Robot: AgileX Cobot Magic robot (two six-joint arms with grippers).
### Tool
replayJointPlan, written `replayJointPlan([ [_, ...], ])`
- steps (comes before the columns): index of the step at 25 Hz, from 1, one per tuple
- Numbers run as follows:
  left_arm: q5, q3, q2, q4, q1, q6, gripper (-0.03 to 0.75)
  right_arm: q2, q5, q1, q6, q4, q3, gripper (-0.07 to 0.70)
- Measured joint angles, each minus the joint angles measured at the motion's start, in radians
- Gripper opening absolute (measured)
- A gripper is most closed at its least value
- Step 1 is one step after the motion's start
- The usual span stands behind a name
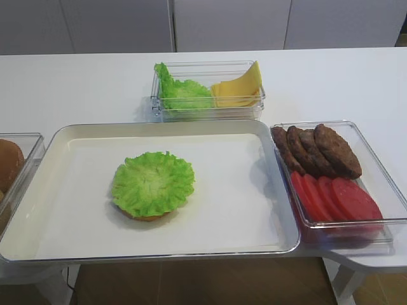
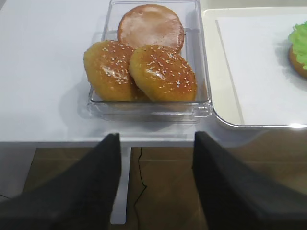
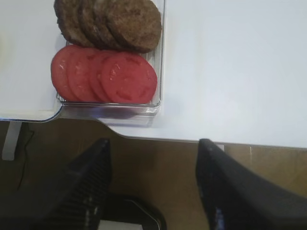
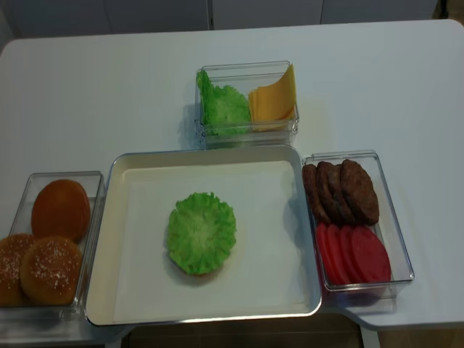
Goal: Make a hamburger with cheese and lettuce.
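A bun half [image 1: 150, 217] lies on the white tray [image 1: 159, 126], left of its middle, with only its golden rim showing. A frilly green lettuce leaf [image 1: 152, 183] lies on top of it and covers it. It also shows in the realsense view [image 4: 201, 232] and at the right edge of the left wrist view [image 2: 300, 42]. Yellow cheese slices [image 1: 238, 89] stand in a clear box behind the tray, beside spare lettuce [image 1: 181, 94]. My left gripper [image 2: 156, 143] is open and empty, off the table's front edge below the bun box. My right gripper [image 3: 154, 146] is open and empty, off the front edge below the tomato box.
A clear box left of the tray holds seeded bun tops [image 2: 160, 72] and a bun half [image 2: 151, 26]. A clear box right of the tray holds dark patties [image 1: 318, 149] and tomato slices [image 1: 337, 197]. Neither arm shows in the exterior views.
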Motion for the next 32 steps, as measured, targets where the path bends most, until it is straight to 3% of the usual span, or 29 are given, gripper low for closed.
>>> replayJointPlan([
  [11,0.000,0.000,0.000,0.000,0.000,0.000,0.362,-0.367,0.014,0.000,-0.056,0.073,0.031,0.417],
  [18,0.000,0.000,0.000,0.000,0.000,0.000,0.362,-0.521,0.022,0.000,-0.104,0.073,0.203,0.415],
  [32,0.000,0.000,0.000,0.000,0.000,0.000,0.362,-0.528,-0.109,-0.002,-0.104,0.067,0.346,0.415],
])
